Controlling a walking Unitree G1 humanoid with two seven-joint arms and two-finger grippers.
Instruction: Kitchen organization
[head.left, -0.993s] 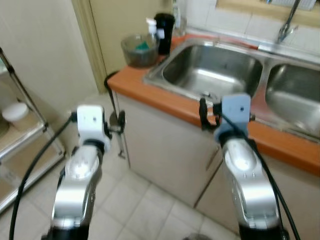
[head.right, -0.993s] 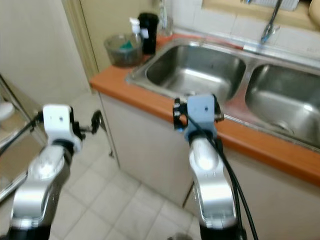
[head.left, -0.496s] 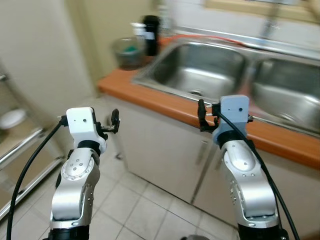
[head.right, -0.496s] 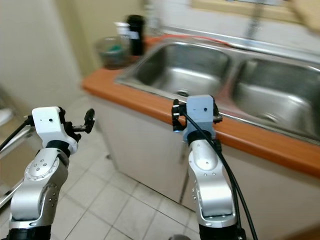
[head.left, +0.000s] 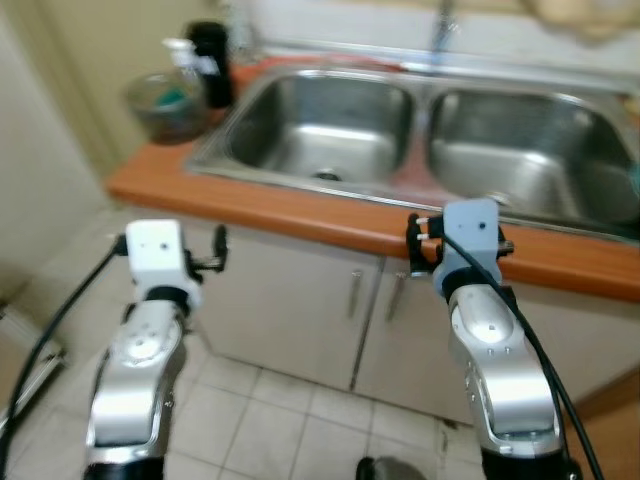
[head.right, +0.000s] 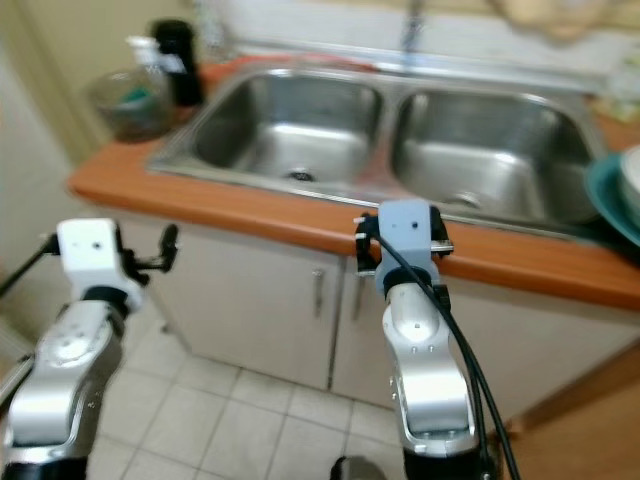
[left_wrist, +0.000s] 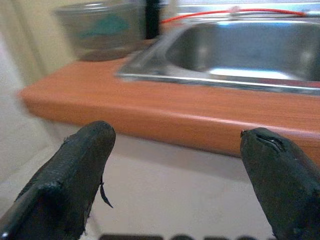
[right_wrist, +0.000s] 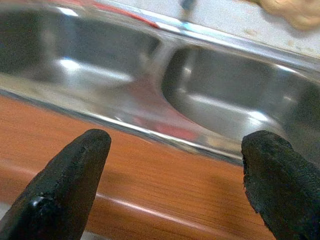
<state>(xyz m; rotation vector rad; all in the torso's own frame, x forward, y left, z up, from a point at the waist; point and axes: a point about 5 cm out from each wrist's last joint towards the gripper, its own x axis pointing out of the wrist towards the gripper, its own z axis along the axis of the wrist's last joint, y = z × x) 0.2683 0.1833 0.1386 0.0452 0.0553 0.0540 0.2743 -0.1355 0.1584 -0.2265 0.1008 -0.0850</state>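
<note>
A double stainless sink (head.left: 400, 130) is set in an orange countertop (head.left: 290, 212) in front of me. At the counter's far left stand a glass bowl (head.left: 163, 100) with something green in it, a black cup (head.left: 208, 62) and a soap dispenser (head.left: 180, 52). My left gripper (left_wrist: 177, 132) is held open and empty below the counter's left front edge. My right gripper (right_wrist: 178, 137) is open and empty too, level with the counter edge and facing the divider between the two basins. A teal plate (head.right: 608, 198) lies at the counter's right end.
Beige cabinet doors (head.left: 330, 300) with handles run under the counter, above a pale tiled floor (head.left: 280, 420). A faucet (head.left: 440, 18) rises behind the sink. A beige wall (head.left: 40, 150) closes the left side.
The whole picture has slid left, so the camera has turned to the right; the teal plate has come into view. Both grippers stay open and raised.
</note>
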